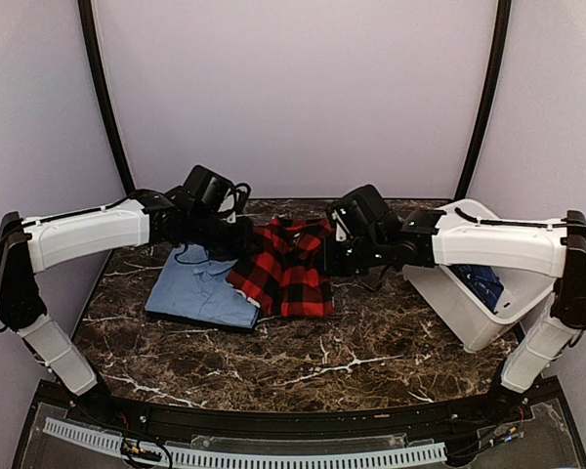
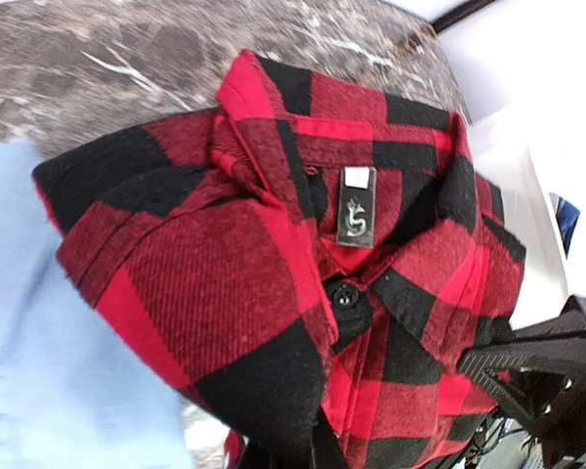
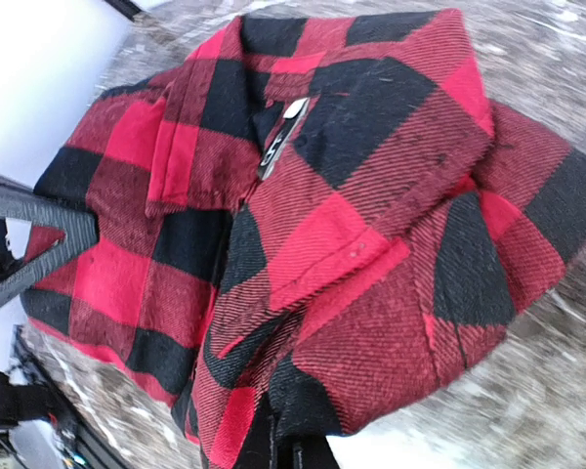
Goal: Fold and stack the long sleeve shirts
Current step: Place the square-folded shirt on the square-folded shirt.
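The red-and-black checked flannel shirt (image 1: 285, 269) is held folded above mid-table, collar and white neck label (image 2: 356, 205) facing up. Its left part overlaps the folded light blue shirt (image 1: 197, 293). My left gripper (image 1: 242, 240) is shut on the flannel's left edge (image 2: 273, 391), its fingers mostly buried in cloth. My right gripper (image 1: 334, 256) is shut on the right edge (image 3: 371, 371), the cloth bunched between its black fingers (image 3: 295, 451). A dark blue patterned shirt (image 1: 484, 283) lies inside the white bin.
The white bin (image 1: 469, 313) stands tilted at the right of the dark marble table (image 1: 303, 362), close to the right arm. The light blue shirt (image 2: 39, 371) lies directly left of the flannel. Curved black frame posts rise at the back corners.
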Controlling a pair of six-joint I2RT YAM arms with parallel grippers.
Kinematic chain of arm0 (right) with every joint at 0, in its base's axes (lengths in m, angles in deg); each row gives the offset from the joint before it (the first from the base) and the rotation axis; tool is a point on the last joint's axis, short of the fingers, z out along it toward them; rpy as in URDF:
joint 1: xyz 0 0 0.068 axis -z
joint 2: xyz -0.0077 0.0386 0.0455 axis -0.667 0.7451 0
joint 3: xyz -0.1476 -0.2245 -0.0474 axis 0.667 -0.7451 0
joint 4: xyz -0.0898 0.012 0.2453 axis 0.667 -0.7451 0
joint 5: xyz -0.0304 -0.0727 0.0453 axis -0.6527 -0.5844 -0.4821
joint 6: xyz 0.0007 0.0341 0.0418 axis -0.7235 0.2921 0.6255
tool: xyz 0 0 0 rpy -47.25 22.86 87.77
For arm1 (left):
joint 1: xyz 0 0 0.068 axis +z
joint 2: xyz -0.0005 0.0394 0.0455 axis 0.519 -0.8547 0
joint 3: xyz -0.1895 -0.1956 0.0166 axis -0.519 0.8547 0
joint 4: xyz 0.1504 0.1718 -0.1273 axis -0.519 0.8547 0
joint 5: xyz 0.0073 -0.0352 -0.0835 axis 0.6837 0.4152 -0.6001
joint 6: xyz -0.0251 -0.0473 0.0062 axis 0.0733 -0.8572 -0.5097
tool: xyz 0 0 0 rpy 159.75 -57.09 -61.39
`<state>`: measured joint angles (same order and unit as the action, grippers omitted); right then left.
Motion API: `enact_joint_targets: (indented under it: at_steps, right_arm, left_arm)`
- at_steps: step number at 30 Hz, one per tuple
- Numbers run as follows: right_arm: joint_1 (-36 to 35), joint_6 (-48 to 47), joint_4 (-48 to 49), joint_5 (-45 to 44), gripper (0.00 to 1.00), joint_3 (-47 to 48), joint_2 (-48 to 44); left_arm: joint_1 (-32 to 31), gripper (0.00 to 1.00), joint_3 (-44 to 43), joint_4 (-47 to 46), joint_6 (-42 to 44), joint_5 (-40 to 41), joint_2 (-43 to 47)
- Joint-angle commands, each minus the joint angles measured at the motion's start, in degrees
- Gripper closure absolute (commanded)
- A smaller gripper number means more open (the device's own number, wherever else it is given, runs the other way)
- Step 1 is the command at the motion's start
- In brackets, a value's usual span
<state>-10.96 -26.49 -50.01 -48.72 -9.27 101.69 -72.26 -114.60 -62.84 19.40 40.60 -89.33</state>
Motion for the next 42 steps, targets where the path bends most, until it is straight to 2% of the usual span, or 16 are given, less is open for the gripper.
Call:
enact_joint_targets:
  at_steps: [1,10,15,23,29,31,32,36,37,38,42]
  right_arm:
    - [-2.8,3.4,8.0,1.5,1.0,7.4,7.2]
    - [-5.5,7.3,12.5,5.8,1.0,23.7,23.0]
    - [-5.7,9.0,12.6,9.4,1.0,29.7,29.4]
    - [-5.8,11.1,14.3,12.8,1.0,31.0,33.3]
    - [-5.0,10.7,14.3,13.7,1.0,29.4,36.1]
    - [-3.9,10.6,14.5,14.3,0.87,27.2,36.4]
    - [-3.3,10.6,14.9,14.7,0.81,25.7,36.1]
    - [-1.4,10.2,17.3,15.9,0.56,19.7,33.4]
    - [-1.2,9.7,17.1,15.7,0.52,18.8,32.4]
    - [-1.1,9.1,16.8,15.2,0.51,18.1,31.5]
    - [-0.9,7.5,16.2,13.6,0.49,15.2,28.3]
  left_arm:
    - [6.1,1.0,2.0,4.1,4.8,-2.0,6.8]
    - [20.3,1.0,4.6,9.0,12.4,-5.2,11.1]
    - [25.1,1.0,6.4,10.4,14.2,-6.0,12.5]
    - [29.6,1.0,9.0,11.3,15.8,-6.3,13.2]
    - [30.9,1.0,12.9,8.8,16.5,-4.4,10.1]
    - [31.9,0.93,14.6,7.8,16.8,-3.0,7.7]
    - [32.2,0.8,14.8,7.5,17.0,-2.8,6.8]
    - [32.8,0.62,15.2,6.4,17.2,1.3,2.8]
    - [33.0,0.58,14.9,6.3,17.1,2.2,2.3]
    - [33.1,0.5,14.8,6.2,16.9,3.8,2.1]
    - [33.5,0.41,13.4,6.4,16.5,6.1,2.0]
